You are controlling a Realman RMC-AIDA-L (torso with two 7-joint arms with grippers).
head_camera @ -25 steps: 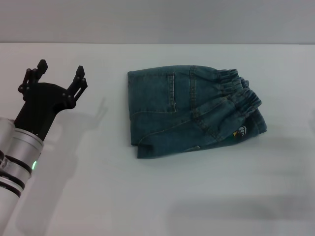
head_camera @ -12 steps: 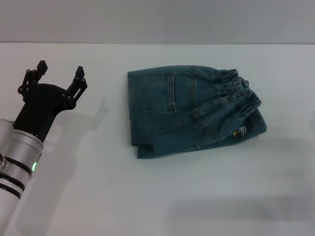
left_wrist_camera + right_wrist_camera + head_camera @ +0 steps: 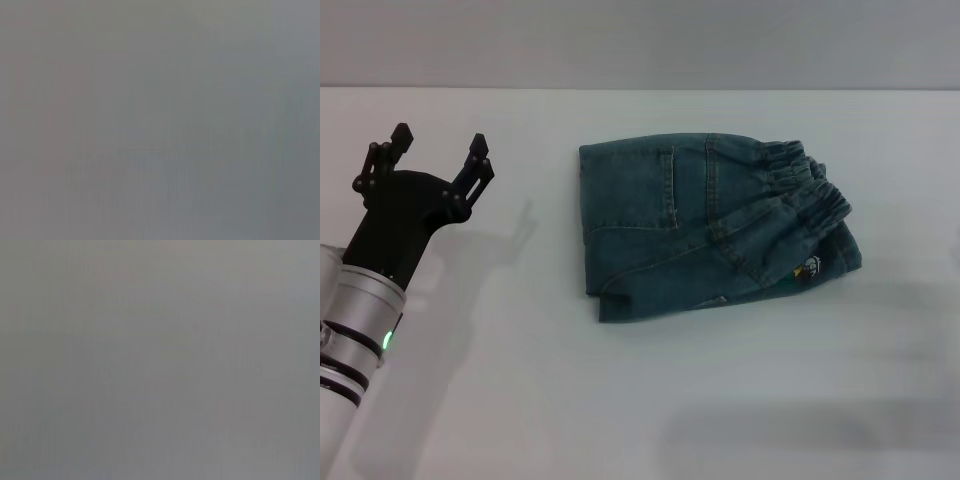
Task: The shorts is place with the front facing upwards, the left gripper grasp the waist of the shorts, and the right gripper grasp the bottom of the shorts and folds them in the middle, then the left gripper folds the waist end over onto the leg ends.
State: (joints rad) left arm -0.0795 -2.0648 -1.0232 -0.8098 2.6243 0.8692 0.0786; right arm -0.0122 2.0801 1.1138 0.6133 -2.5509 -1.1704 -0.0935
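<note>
A: What lies on the table (image 3: 520, 400)?

B: The shorts (image 3: 715, 225), folded into a compact, roughly rectangular bundle, toward the far edge and a little to the right of the middle. The denim is blue-green and washed, with pale stitched seams and a pocket outline running across the top layer.

A: And the waist?

B: The puckered elastic band (image 3: 805, 190) sits gathered at the bundle's right end, lying over the layer beneath. Just under it a small colourful cartoon patch (image 3: 809, 267) peeks out at the right edge. The leg ends themselves I cannot pick out under the folds.

A: The table's surface?

B: Smooth, matte, white, with soft shadows.

A: The left gripper (image 3: 432, 158)?

B: A black pronged claw on a silver-grey cylindrical arm with a green ring light, near the table's left edge, well apart from the shorts. Its prongs are spread wide and hold nothing.

A: The right one?

B: Out of sight. Both wrist views show only flat grey.
</note>
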